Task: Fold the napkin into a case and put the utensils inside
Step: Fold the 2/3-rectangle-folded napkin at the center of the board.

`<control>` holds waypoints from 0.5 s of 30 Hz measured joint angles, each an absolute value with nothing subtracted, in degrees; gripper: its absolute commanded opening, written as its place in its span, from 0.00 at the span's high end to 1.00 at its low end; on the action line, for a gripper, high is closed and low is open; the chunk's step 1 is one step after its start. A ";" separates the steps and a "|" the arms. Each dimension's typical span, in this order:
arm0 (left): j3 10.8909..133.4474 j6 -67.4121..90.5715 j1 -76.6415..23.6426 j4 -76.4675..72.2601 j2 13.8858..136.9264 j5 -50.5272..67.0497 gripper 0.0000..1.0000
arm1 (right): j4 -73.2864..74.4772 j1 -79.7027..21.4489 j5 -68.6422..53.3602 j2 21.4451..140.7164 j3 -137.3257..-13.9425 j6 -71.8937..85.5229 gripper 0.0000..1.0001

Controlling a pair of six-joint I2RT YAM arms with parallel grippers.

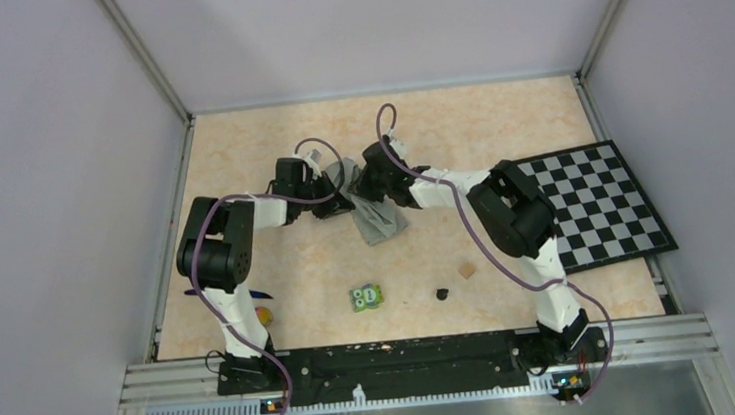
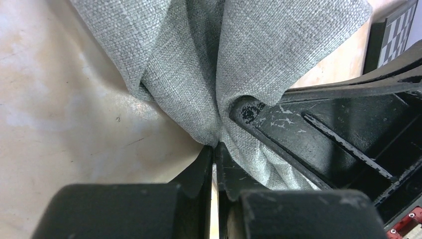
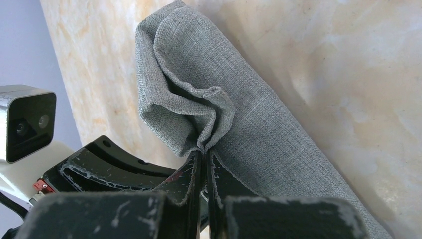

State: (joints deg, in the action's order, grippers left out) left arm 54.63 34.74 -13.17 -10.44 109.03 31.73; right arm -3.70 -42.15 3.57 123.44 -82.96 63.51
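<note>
The grey napkin is bunched and lifted at mid table, held by both grippers side by side. My left gripper is shut on a pinched fold of it, as its wrist view shows, with the cloth hanging in folds past the tips. My right gripper is shut on another fold, and the cloth trails to the table. A round yellow-orange object and a slim dark piece lie by the left arm's base, partly hidden.
The checkerboard mat lies at the right. A green owl-faced block, a small black piece and a tan cube sit near the front. Walls enclose the table on three sides.
</note>
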 measured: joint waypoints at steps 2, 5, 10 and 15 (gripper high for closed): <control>54.63 34.52 -13.17 -10.46 109.03 31.73 0.93 | -3.73 -42.24 3.57 123.44 -82.96 64.20 1.00; 54.63 34.50 -13.17 -10.46 109.03 31.73 0.94 | -3.73 -42.28 3.53 123.44 -83.00 65.47 1.00; 54.68 33.74 -13.15 -10.41 109.03 31.92 0.94 | -3.27 -42.28 3.44 123.46 -83.83 67.70 1.00; 54.68 32.84 -13.15 -10.57 109.03 32.21 0.94 | -3.25 -42.26 2.92 123.76 -85.67 69.67 1.00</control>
